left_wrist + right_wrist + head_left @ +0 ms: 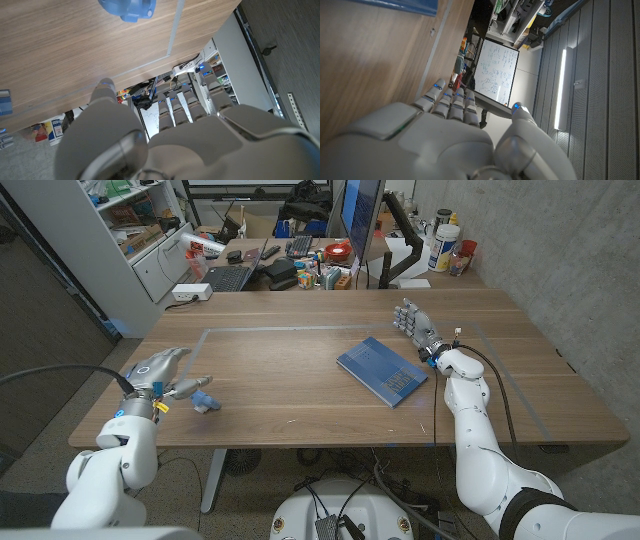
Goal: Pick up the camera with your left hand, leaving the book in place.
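The left hand (165,372) hangs over the table's near left corner, fingers apart and holding nothing, with the small blue camera (203,401) on the wood just beside its fingertips; I judge it should lower and close around the camera's body without sweeping toward the blue book (381,369), well apart at centre-right. The right hand (418,326) stands open beyond the book. The camera is tiny in the head view and cut off in the left wrist view, so its shape and facing are unclear.

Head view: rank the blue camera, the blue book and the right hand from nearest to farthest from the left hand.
1. The camera, small and blue, just beside the left hand near the table's front edge.
2. The book, blue, lying right of the table's middle.
3. The right hand, on the table's far right, beyond the book.
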`<action>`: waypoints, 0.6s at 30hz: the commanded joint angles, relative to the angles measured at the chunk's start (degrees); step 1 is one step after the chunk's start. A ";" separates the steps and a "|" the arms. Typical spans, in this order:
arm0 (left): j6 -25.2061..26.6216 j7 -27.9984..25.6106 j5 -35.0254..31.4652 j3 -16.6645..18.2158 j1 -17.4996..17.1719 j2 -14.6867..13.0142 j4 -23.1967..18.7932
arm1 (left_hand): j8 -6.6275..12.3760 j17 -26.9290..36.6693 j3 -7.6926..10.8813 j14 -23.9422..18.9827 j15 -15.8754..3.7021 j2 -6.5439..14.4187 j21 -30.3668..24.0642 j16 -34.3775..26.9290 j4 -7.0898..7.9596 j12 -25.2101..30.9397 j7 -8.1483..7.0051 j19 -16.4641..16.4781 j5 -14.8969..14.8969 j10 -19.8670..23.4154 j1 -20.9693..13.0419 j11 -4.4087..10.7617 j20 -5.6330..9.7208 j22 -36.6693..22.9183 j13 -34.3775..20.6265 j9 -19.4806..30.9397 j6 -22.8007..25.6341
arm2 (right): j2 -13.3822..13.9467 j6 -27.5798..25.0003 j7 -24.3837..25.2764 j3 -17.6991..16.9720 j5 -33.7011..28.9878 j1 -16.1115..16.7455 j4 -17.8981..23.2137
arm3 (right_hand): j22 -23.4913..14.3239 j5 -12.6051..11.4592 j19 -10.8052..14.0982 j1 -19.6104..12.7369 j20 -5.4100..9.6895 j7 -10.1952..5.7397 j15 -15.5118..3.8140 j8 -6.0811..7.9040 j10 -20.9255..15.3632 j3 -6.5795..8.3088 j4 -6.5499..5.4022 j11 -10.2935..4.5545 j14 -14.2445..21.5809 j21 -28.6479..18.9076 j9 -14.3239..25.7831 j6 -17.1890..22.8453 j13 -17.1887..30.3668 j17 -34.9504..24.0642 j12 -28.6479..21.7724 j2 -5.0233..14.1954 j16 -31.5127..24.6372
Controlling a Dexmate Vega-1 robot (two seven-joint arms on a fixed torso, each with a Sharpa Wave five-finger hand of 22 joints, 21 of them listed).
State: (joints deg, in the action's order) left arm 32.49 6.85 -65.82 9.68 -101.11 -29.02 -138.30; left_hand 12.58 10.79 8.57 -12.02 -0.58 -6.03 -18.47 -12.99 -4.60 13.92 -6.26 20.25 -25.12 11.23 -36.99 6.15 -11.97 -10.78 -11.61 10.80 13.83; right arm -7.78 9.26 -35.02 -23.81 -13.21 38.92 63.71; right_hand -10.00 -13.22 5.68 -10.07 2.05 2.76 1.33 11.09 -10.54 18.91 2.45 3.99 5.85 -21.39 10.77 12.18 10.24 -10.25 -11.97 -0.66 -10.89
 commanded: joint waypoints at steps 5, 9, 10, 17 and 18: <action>2.65 4.21 -2.87 -1.40 0.79 -1.82 -0.09 | -0.11 0.34 -0.38 -0.51 0.32 -0.14 -0.51 0.01 -0.15 -0.17 -0.23 1.27 -0.26 0.21 -0.97 0.20 -0.13 -0.02 -0.22 0.26 0.02 | -0.04 -0.26 0.25 0.03 -0.14 -0.14 -0.03 | -0.13 -0.42 0.72 -0.21 0.96 -0.16 -0.05 0.08 -0.58 -0.20 -0.08 -0.16 0.18 0.30 0.13 0.03 0.31 -0.28 -0.10 0.45 0.03; 2.58 4.67 -2.46 -1.48 1.27 -2.12 0.41 | -0.13 0.36 -0.49 -0.68 0.44 -0.25 -0.51 0.00 -0.17 -0.16 -0.17 1.50 -0.24 0.32 -0.98 0.21 -0.18 0.01 -0.23 0.27 0.06 | -0.12 -0.22 0.47 0.07 -0.26 -0.23 -0.37 | -0.13 -0.42 0.75 -0.21 0.94 -0.23 -0.03 0.12 -0.61 -0.21 -0.07 -0.16 0.19 0.38 0.13 0.12 0.31 -0.27 -0.11 0.47 0.03; 2.62 4.83 -2.42 -1.52 1.38 -2.22 0.52 | -0.13 0.36 -0.51 -0.72 0.42 -0.26 -0.51 0.00 -0.17 -0.17 -0.19 1.54 -0.23 0.32 -0.99 0.22 -0.19 0.01 -0.23 0.27 0.08 | -0.11 -0.22 0.50 0.09 -0.31 -0.28 -0.48 | -0.13 -0.42 0.76 -0.22 0.93 -0.24 -0.07 0.13 -0.62 -0.21 -0.06 -0.18 0.16 0.40 0.13 0.14 0.31 -0.27 -0.11 0.48 0.04; 3.09 5.93 -2.13 -1.87 1.99 -2.82 1.04 | -0.14 0.38 -0.65 -0.90 0.46 -0.36 -0.49 0.00 -0.18 -0.19 -0.18 1.80 -0.21 0.38 -1.01 0.19 -0.24 0.05 -0.24 0.28 0.17 | -0.21 -0.19 0.79 0.15 -0.56 -0.51 -0.95 | -0.14 -0.43 0.80 -0.22 0.91 -0.28 0.06 0.13 -0.58 -0.24 -0.03 -0.15 0.13 0.54 0.13 0.13 0.31 -0.27 -0.09 0.50 0.06; 3.15 5.92 -2.08 -1.93 2.02 -2.85 1.09 | -0.15 0.38 -0.66 -0.91 0.46 -0.36 -0.49 0.01 -0.18 -0.20 -0.15 1.82 -0.21 0.39 -1.01 0.19 -0.24 0.05 -0.24 0.28 0.16 | -0.20 -0.16 0.79 0.17 -0.60 -0.53 -1.01 | -0.14 -0.43 0.81 -0.22 0.92 -0.26 0.03 0.12 -0.60 -0.24 -0.02 -0.13 0.15 0.56 0.13 0.11 0.31 -0.27 -0.10 0.50 0.05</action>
State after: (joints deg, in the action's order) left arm 34.84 11.19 -67.87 8.40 -100.06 -30.90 -138.06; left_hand 12.58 11.08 8.18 -12.36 -0.21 -6.48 -18.47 -12.99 -4.98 13.92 -6.25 21.49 -25.12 11.23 -37.44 6.14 -12.00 -10.65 -11.60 10.79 13.83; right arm -7.86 9.05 -34.70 -23.75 -13.41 38.66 63.37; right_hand -9.99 -13.22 5.89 -10.07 2.26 2.76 1.32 11.09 -10.64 18.91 2.45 3.89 5.84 -20.95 10.77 12.18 10.24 -10.25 -11.97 -0.66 -10.89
